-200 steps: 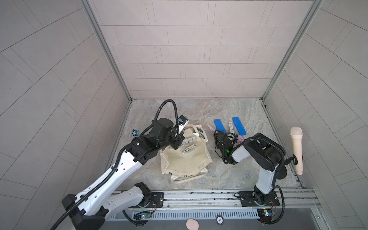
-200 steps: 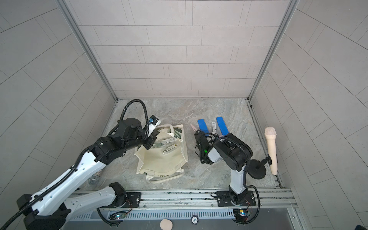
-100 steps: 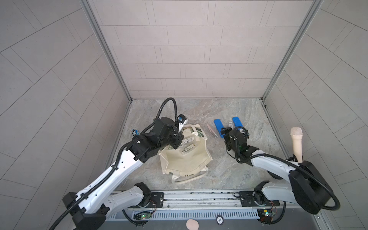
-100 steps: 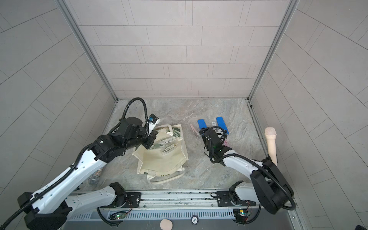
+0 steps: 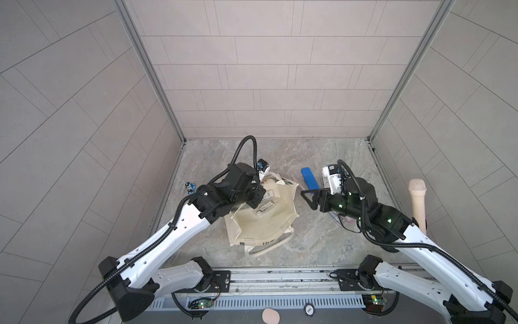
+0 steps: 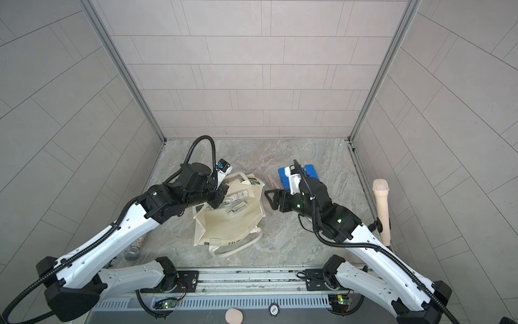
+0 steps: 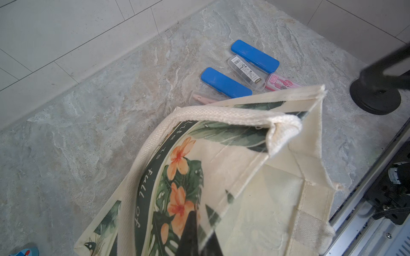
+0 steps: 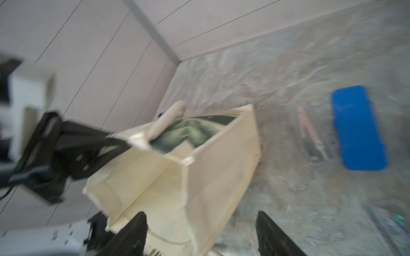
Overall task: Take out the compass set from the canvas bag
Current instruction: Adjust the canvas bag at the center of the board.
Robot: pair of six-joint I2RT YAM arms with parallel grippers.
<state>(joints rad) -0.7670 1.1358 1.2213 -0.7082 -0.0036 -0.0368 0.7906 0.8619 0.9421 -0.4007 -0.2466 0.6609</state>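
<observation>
We are reading "Life is full of" on the green band (image 7: 142, 195) of the canvas bag (image 7: 255, 188); we are finding the clear case (image 7: 246, 70) label's print too small.

Left claw (image 5: 253, 202) clamped shut, low, angled down; right claw (image 5: 307, 199) parted wide, aimed leftward.

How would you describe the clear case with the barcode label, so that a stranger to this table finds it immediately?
Find the cream canvas bag on the stone table, then look to the robot's right of it. There the clear case lies between a blue case and a second blue case; only it carries a white barcode label.
</observation>
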